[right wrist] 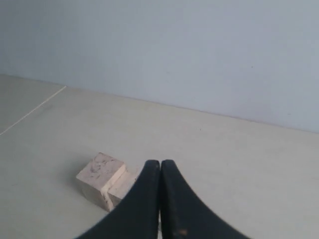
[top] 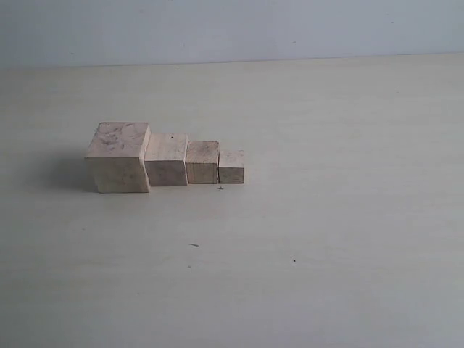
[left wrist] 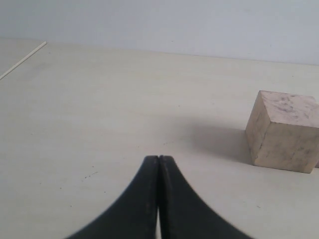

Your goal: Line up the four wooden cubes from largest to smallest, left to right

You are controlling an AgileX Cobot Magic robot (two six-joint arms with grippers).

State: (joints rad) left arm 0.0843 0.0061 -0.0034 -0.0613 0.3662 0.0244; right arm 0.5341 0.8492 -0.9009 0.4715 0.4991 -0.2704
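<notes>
The four wooden cubes stand touching in one row on the counter, toward 9 o'clock from its middle. The largest cube is at the 9 o'clock end, then the second cube, the third cube and the smallest cube at the 3 o'clock end. A small dark cross mark sits just at 6 o'clock of the smallest. The left gripper is clenched on nothing, well apart from the largest cube. The right gripper is likewise clenched and empty, well apart from the row. Broad counter runs toward 3 and 6 o'clock, and its far edge meets the wall at 12.
</notes>
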